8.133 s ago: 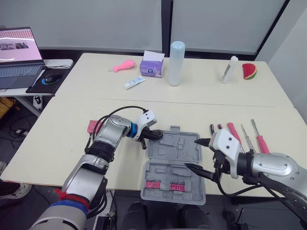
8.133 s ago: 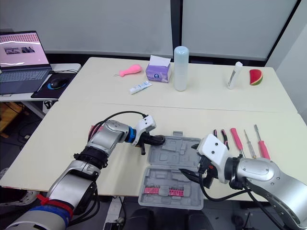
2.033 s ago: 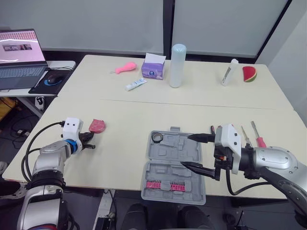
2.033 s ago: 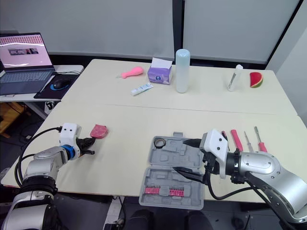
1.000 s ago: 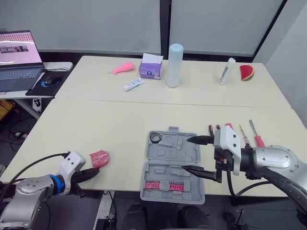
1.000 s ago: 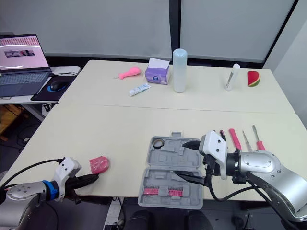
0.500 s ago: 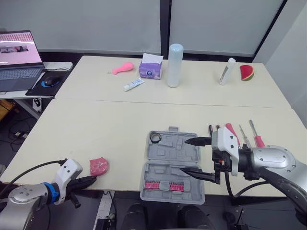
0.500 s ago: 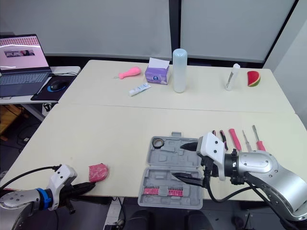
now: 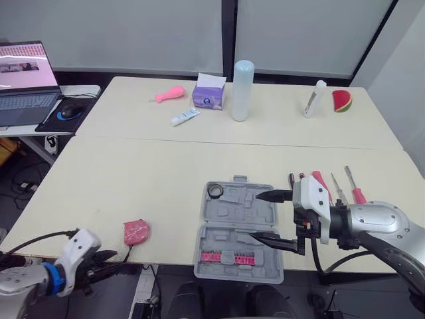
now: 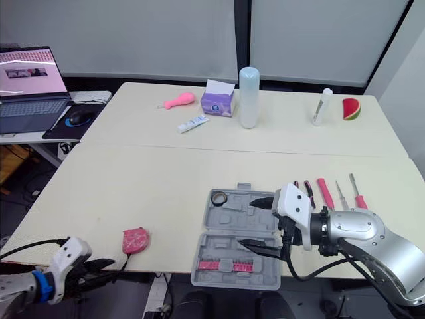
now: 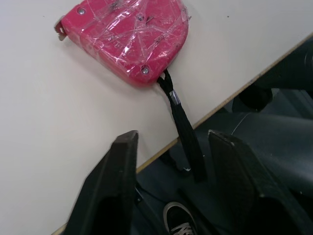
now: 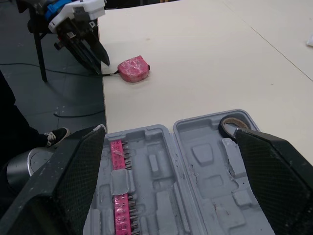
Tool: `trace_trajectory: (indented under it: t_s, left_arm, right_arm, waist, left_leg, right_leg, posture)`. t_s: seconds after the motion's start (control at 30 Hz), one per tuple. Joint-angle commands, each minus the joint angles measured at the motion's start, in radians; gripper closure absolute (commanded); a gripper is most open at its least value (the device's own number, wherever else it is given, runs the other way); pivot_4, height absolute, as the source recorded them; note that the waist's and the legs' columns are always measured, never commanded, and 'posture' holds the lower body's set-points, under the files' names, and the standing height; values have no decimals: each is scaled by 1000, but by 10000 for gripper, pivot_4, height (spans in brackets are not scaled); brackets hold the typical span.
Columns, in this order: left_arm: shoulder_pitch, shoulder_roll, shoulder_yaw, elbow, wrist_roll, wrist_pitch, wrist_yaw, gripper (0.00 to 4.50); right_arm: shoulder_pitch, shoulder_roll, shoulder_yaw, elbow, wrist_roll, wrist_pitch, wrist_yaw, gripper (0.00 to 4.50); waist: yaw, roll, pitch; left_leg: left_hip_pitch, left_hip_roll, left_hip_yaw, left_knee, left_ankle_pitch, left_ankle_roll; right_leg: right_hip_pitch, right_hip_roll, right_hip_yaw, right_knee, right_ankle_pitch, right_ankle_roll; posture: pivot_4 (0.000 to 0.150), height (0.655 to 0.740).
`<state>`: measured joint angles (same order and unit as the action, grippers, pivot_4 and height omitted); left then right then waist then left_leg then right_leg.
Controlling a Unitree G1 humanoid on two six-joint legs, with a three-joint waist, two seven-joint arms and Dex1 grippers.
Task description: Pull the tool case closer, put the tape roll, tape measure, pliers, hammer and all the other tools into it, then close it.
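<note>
Left eye view: left gripper [image 11: 172,139] has dropped below the table [image 9: 166,173] edge, spread and empty. Tape measure [image 9: 136,231] sits by that edge, well apart from tool case [image 9: 239,229]. Right gripper [image 9: 257,214] hangs wide over case. Likely needs regrasp.

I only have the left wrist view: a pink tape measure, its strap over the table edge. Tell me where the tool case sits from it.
Observer: The tool case lies open at the table's near edge, to the robot's right of the tape measure and apart from it.
Operator: Report what's in it.
Observer: The tape roll sits in the far half's left corner; a pink bit strip lies in the near half.
Operator: Give me the right gripper.
Observer: The right gripper is open above the case's right side, holding nothing.
</note>
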<state>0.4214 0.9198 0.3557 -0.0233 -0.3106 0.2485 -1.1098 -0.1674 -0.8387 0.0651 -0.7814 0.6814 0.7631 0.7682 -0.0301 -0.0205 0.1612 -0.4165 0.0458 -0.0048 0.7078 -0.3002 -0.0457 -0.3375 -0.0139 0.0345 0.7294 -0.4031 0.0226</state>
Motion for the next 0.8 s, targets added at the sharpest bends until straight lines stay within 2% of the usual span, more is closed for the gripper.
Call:
trace_trajectory:
  t_s: [0.03,0.13,0.17,0.27,0.5,0.8]
  left_arm:
    - [-25,67,67,25,-15,-86,-87,10638]
    - [-126,114,31,105,2,-211,-168,1245]
    - [-170,119,13,138,8,-234,-182,579]
    - [-315,128,-85,246,47,-318,-251,579]
    - [-508,111,-222,460,116,-428,-316,579]
    - [-569,26,-309,583,173,-476,-272,579]
  right_arm:
    - [-20,-16,11,-45,13,6,19,0]
    - [-50,-26,36,-65,20,18,39,0]
    - [-61,-28,46,-68,20,20,44,0]
    - [-94,-19,75,-72,29,25,60,0]
    - [-161,0,119,-71,62,51,82,0]
    - [-222,29,158,-66,49,85,53,0]
  waist:
    - [4,1,0]
    - [4,1,1]
    - [4,1,1]
    - [2,1,2]
    - [-5,1,2]
    - [-3,0,2]
  left_leg:
    - [0,0,0,0,0,0]
    - [0,0,0,0,0,0]
    - [0,0,0,0,0,0]
    - [0,-1,0,0,0,0]
    - [-2,1,4,-3,0,0]
    - [-2,1,4,-3,0,0]
  right_leg:
    - [0,0,0,0,0,0]
    - [0,0,0,-1,0,0]
    - [0,0,-1,-1,0,0]
    - [0,0,0,-1,0,0]
    - [-5,1,2,0,0,0]
    - [-6,0,2,1,0,0]
  posture:
    - [1500,6921]
    - [1500,6921]
    - [1500,6921]
    - [1500,6921]
    - [1500,6921]
    - [1500,6921]
